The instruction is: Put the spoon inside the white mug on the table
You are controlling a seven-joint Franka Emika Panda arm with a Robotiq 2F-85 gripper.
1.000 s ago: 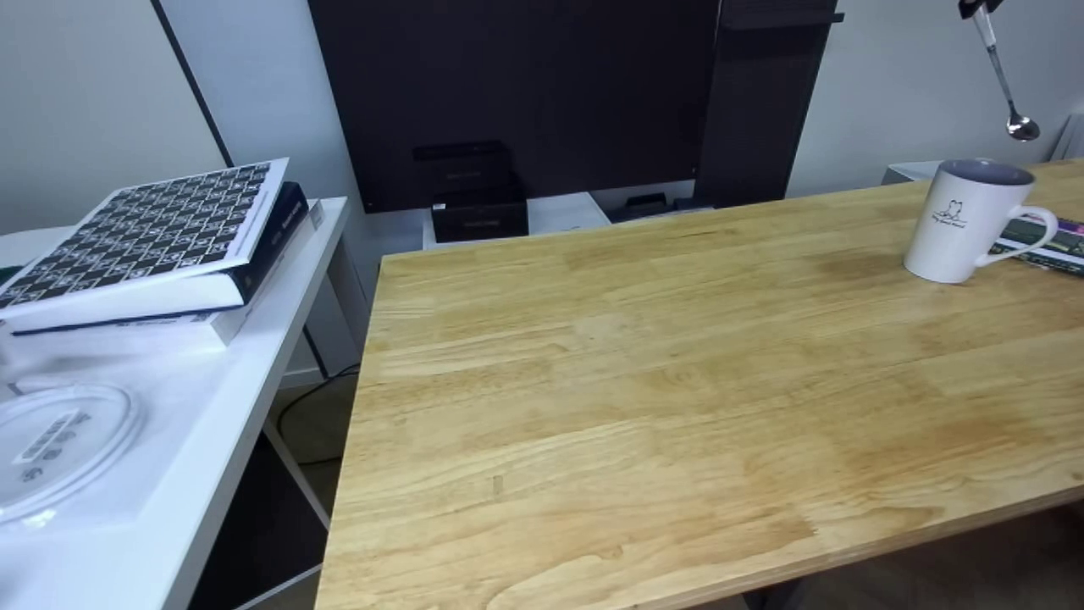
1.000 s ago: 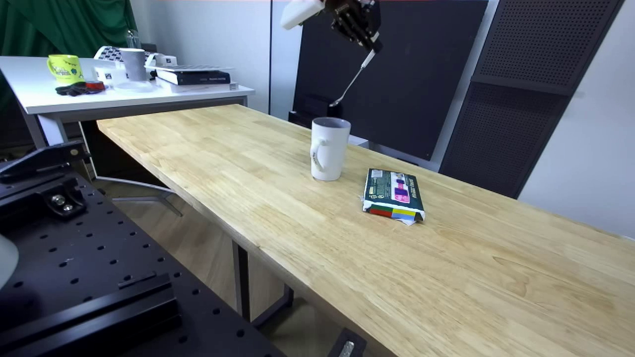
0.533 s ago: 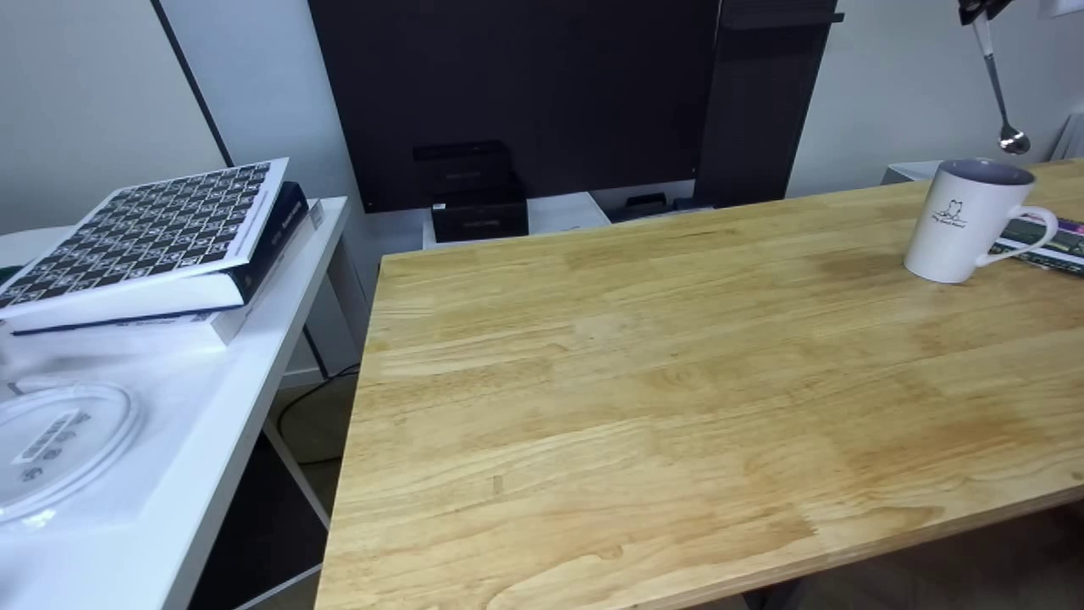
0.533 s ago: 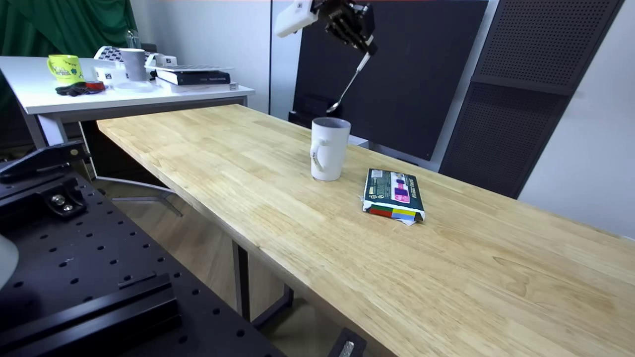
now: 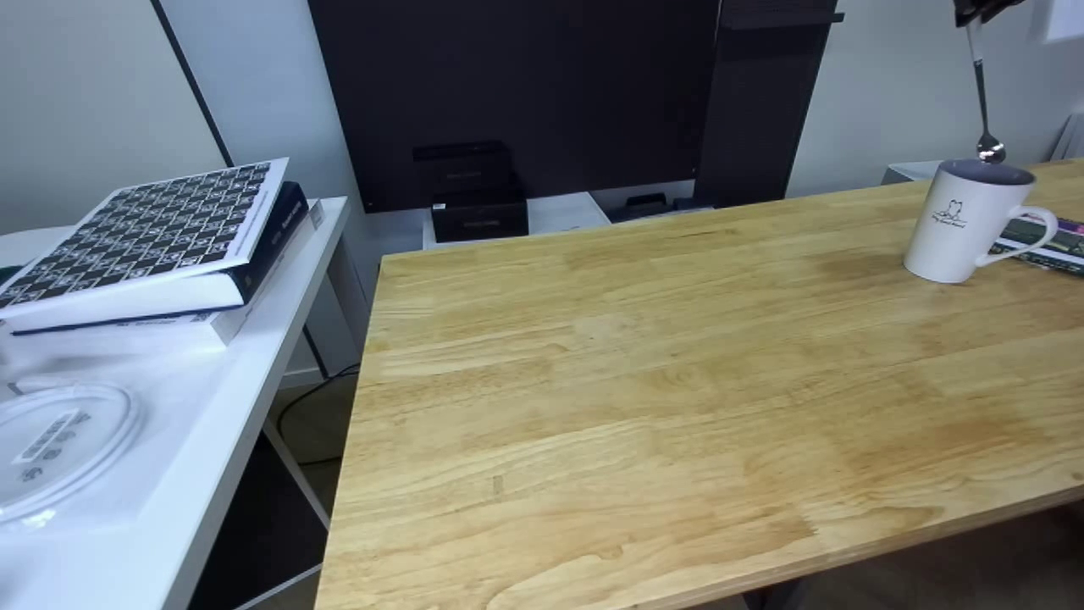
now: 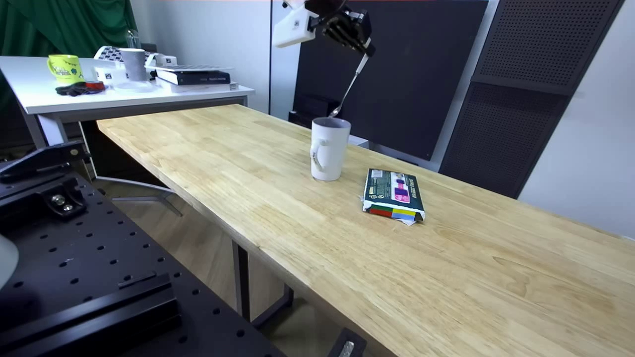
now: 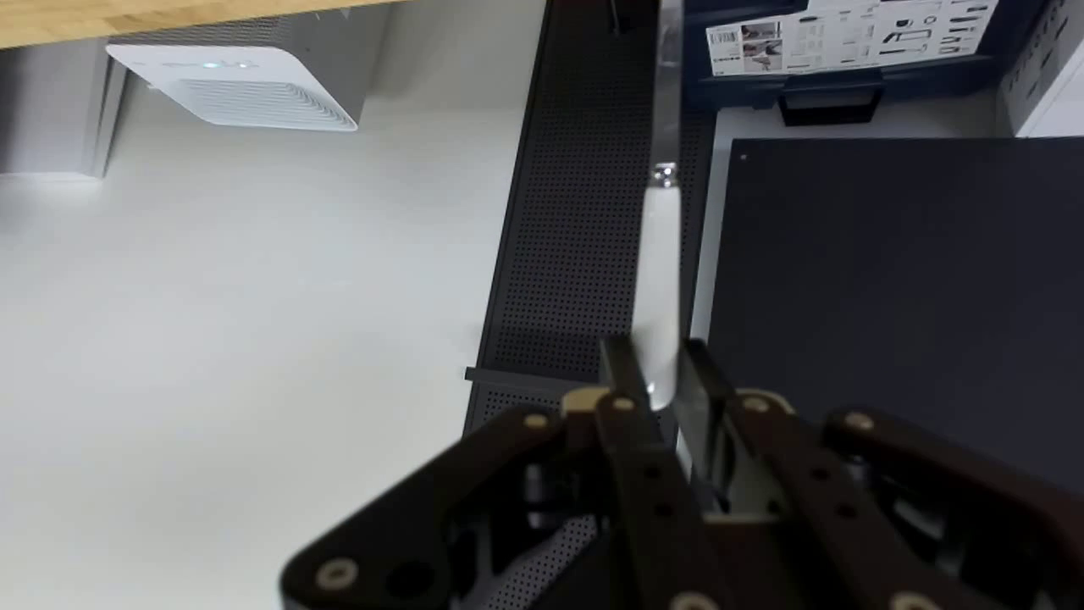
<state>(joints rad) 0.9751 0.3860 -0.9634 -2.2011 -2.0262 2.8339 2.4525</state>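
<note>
The fingers point(image 7: 622, 368) are drawn almost together, gripping the spoon point(image 7: 661, 207) by its white handle. In both exterior views its bowl appears at the rim of the upright mug point(image 6: 333, 151) on the worktop point(image 6: 446, 258); whether they touch is unclear.

The mug point(image 5: 964, 229) is white outside, grey within, with a small dark drawing. The spoon point(image 7: 662, 212) joins a white handle to a silver stem and bowl. The hand point(image 7: 656, 364) is near-black, spotted with tan. Yellow-brown plank grain streaks the tabletop point(image 5: 677, 390). The packet point(image 6: 394, 191) mixes dark green, white and pink, with red, green, yellow and blue blocks on its end. The book point(image 5: 152, 224) is checked black and white.
</note>
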